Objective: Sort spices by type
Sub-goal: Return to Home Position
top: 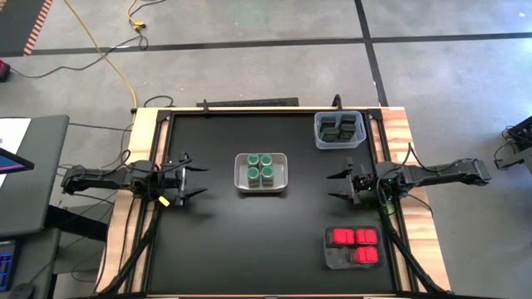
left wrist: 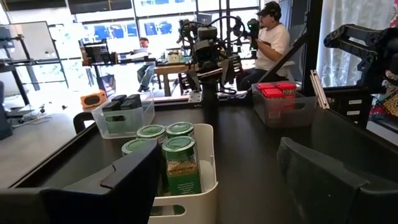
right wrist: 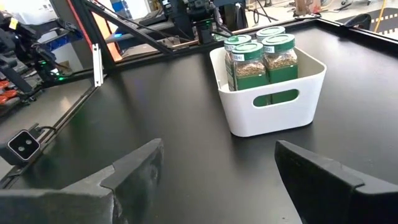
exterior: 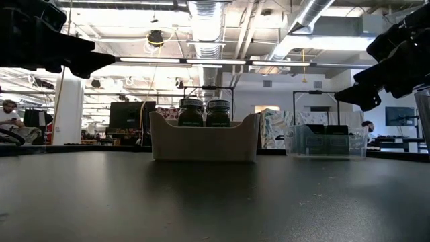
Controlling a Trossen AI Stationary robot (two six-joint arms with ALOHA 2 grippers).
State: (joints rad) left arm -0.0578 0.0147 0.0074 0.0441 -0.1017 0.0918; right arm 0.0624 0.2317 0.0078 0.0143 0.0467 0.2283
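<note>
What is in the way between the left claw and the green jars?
Nothing lies on the table between the open left gripper and the green jars. Only the wall of their own white bin faces it, and the jars stand taller than it.

White bin (top: 285,173) obstructs table (top: 216,241) centre

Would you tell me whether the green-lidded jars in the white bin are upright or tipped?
Upright: the four green-lidded glass jars stand lids-up inside the white plastic bin.
</note>
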